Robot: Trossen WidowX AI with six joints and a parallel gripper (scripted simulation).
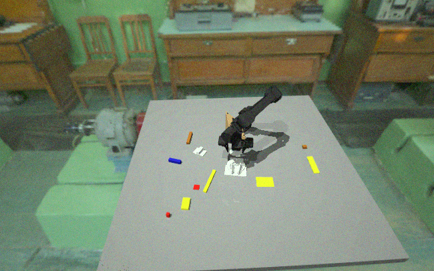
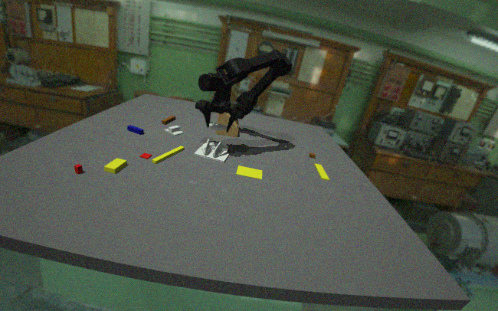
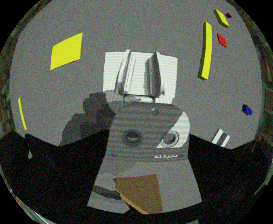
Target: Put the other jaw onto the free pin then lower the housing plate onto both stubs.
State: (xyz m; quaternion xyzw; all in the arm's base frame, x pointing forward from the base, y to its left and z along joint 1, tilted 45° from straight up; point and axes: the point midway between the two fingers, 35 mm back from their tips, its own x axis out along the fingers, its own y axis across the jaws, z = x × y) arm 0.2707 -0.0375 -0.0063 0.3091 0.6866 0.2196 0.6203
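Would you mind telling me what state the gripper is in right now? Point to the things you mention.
Gripper (image 1: 236, 151) (image 2: 218, 129) (image 3: 148, 136): closed on the white housing plate (image 1: 230, 151) (image 2: 213, 124) (image 3: 151, 125), its fingers standing wide apart.

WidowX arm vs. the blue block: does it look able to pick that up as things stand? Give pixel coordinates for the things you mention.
Probably not yet: its tool (image 1: 236, 151) (image 2: 218, 128) (image 3: 148, 136) is shut on what looks like the white housing plate (image 1: 230, 151) (image 2: 213, 124) (image 3: 149, 124), so the grip is taken. The blue block (image 1: 174, 161) (image 2: 135, 129) (image 3: 247, 109) itself lies uncovered.
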